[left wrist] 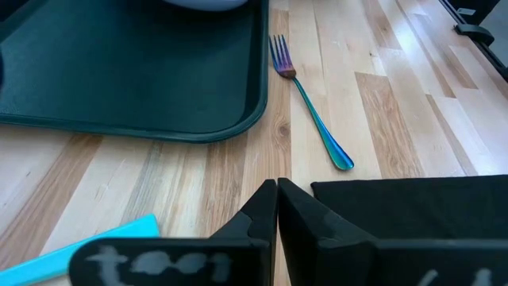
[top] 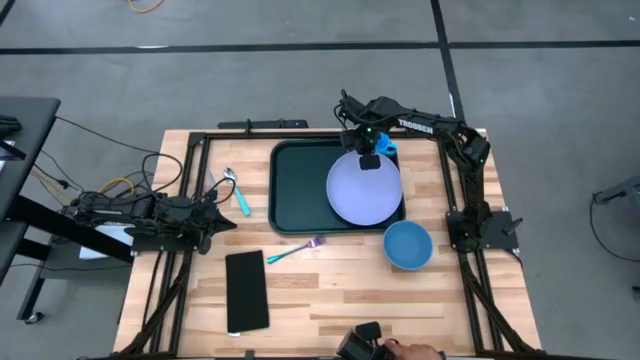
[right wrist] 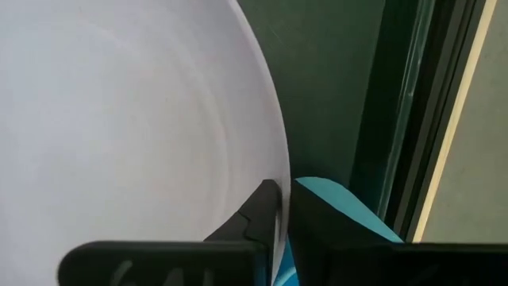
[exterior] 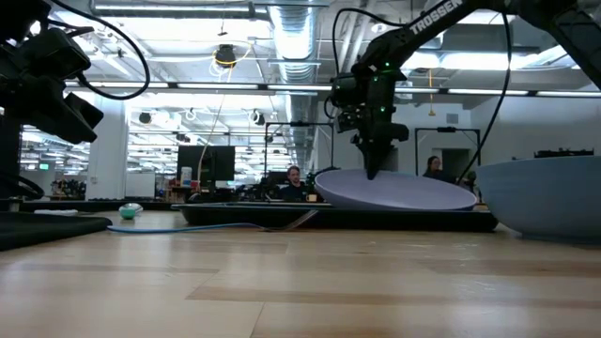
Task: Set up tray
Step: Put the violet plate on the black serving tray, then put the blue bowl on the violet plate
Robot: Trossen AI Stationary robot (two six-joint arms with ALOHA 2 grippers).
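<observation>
"TROSSEN" can be read on the right arm upper right; the right gripper is pinched on the plate's rim over the tray; the left gripper is parked shut at left.

The whole table is seen from straight above; it is viewed level at table-top height. Close wrist views are given. The tray and plate are shared.

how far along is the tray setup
Done: the lavender plate lies in the green tray. In hand: the right gripper is at the plate's far rim, fingers nearly closed around its edge. Left: blue bowl, fork, spoon and black napkin lie on the table; the left gripper waits shut.
</observation>
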